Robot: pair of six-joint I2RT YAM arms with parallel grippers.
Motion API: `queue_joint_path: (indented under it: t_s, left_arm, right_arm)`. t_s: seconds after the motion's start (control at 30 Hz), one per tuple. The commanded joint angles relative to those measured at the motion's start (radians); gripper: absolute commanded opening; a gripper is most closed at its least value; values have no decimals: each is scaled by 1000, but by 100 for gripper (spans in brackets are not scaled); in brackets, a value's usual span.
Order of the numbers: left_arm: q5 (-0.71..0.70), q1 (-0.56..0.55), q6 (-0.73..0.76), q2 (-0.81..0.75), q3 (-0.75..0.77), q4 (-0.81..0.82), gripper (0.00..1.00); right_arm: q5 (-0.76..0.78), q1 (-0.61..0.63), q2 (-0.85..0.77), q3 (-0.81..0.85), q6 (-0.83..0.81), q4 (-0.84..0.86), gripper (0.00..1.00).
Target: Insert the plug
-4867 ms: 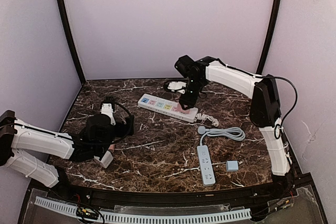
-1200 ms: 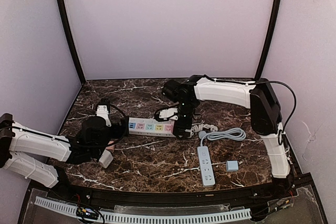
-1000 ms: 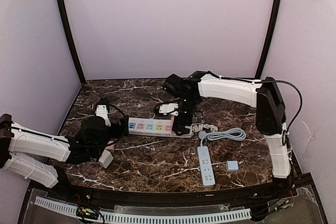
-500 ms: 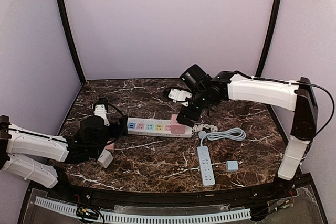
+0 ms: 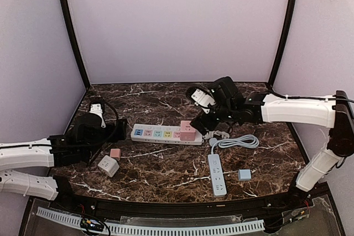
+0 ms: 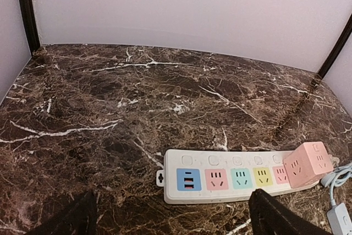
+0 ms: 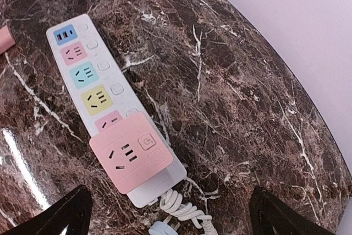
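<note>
A white power strip (image 5: 160,134) with coloured sockets lies mid-table. A pink cube plug (image 5: 187,130) sits in the socket at its right end, also shown in the left wrist view (image 6: 307,163) and the right wrist view (image 7: 132,151). My right gripper (image 5: 202,121) hangs open just right of the pink plug, touching nothing; its fingertips (image 7: 63,213) frame the strip (image 7: 88,75). My left gripper (image 5: 117,129) is open and empty, left of the strip's blue-socket end (image 6: 190,180).
A small pink cube (image 5: 115,153) and a pale grey cube (image 5: 108,166) lie near the left arm. A blue-white power strip (image 5: 217,173) with its coiled cable (image 5: 238,141) and a small blue cube (image 5: 244,174) lie at front right. The strip's white cord (image 7: 184,205) curls beside it.
My right gripper has lifted off the pink plug and drawn back to the right, leaving it seated on the strip. The left arm has pulled back left, uncovering two small cubes.
</note>
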Motion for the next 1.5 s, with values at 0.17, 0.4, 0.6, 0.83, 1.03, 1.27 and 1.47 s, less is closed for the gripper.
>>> queue_joint_path:
  t_s: [0.17, 0.4, 0.6, 0.83, 1.03, 1.27, 1.47]
  left_arm:
    - [102, 1, -127, -34, 155, -456, 96]
    - [210, 2, -197, -51, 189, -694, 93]
    - [314, 1, -229, -43, 228, -870, 92]
    - [365, -17, -270, -2, 248, -989, 93]
    - [356, -31, -324, 79, 247, -1023, 94]
    - [377, -31, -315, 134, 219, -966, 94]
    - [334, -30, -291, 166, 241, -967, 94]
  right_arm:
    - [-35, 19, -70, -138, 101, 179, 99]
    - [-82, 27, -138, -222, 130, 242, 99]
    - [-90, 32, -185, -283, 139, 268, 99]
    - [-73, 35, -248, -327, 149, 272, 98]
    - [-82, 36, -275, -345, 153, 281, 99]
    - [-95, 40, -284, -366, 155, 282, 99]
    - [-104, 43, -286, -368, 159, 283, 99]
